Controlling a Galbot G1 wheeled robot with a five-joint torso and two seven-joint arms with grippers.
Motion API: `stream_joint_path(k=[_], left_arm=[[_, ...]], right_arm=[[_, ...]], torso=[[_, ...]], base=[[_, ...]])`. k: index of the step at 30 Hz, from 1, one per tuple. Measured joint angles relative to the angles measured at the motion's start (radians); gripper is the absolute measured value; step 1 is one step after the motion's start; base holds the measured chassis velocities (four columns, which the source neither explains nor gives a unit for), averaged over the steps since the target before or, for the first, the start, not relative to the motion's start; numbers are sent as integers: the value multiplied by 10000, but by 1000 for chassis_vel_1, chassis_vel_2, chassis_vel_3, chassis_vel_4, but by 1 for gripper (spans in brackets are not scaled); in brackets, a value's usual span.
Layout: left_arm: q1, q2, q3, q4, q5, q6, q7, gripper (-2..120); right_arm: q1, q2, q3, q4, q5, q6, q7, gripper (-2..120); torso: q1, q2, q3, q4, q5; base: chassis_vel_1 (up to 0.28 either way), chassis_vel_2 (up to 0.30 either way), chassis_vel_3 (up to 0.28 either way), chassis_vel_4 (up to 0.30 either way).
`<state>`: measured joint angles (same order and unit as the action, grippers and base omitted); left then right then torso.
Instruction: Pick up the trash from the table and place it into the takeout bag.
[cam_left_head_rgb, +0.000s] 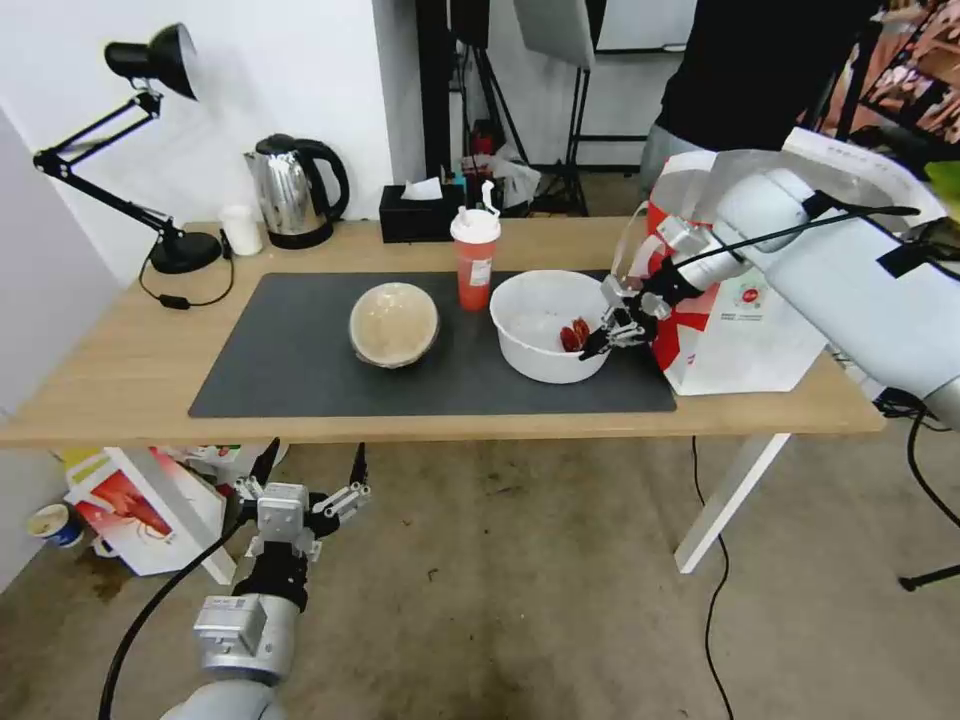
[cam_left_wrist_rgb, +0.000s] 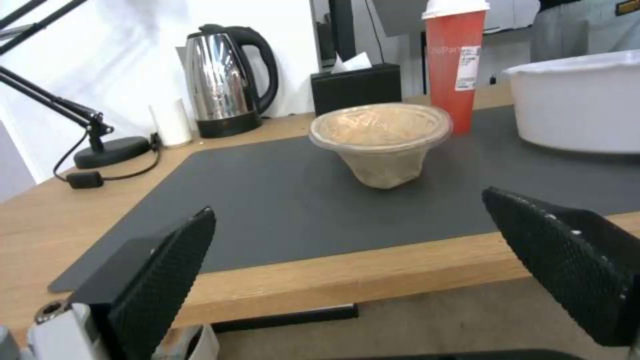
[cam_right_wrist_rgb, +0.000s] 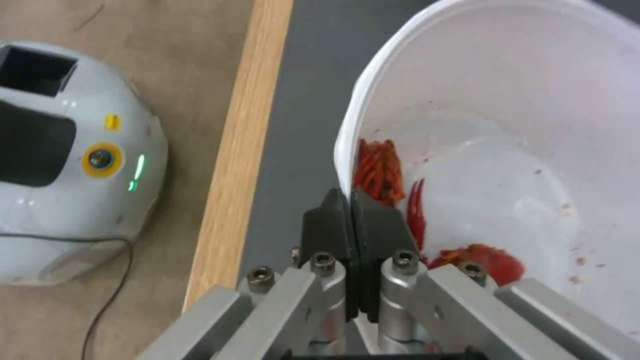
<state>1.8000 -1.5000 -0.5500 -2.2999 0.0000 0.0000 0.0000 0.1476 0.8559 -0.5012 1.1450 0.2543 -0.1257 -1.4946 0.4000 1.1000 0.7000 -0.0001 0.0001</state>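
Pinching the white bowl (cam_left_head_rgb: 548, 325) rim, right gripper (cam_left_head_rgb: 603, 338) clamped — lift level, scraps inside; left gripper (cam_left_head_rgb: 305, 470) spread, idle.

red cup (cam_left_head_rgb: 475, 258) behind white bowl (cam_left_head_rgb: 545, 325), mat (cam_left_head_rgb: 290, 360) front clear
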Motion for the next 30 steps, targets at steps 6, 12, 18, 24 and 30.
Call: stream_joint_path(k=[6, 12, 18, 24, 30], left_arm=[[0, 0, 0, 0, 0, 0, 0, 100], [0, 0, 0, 0, 0, 0, 0, 100], [0, 0, 0, 0, 0, 0, 0, 100], [0, 0, 0, 0, 0, 0, 0, 100], [0, 0, 0, 0, 0, 0, 0, 100]], right_arm=[[76, -113, 402, 60, 331, 0, 111, 0], [352, -213, 525, 123, 701, -28, 264, 0], [531, -229, 557, 134, 893, -59, 348, 0], [780, -185, 701, 79, 1070, -79, 432, 0], [888, -167, 703, 67, 1122, -86, 499, 0]], torso=[[0, 0, 0, 0, 0], [0, 0, 0, 0, -2], [-1, 0, 0, 1, -1], [0, 0, 0, 0, -2], [0, 0, 0, 1, 0]], base=[[0, 0, 0, 0], [0, 0, 0, 0], [0, 0, 0, 0], [0, 0, 0, 0], [0, 0, 0, 0]])
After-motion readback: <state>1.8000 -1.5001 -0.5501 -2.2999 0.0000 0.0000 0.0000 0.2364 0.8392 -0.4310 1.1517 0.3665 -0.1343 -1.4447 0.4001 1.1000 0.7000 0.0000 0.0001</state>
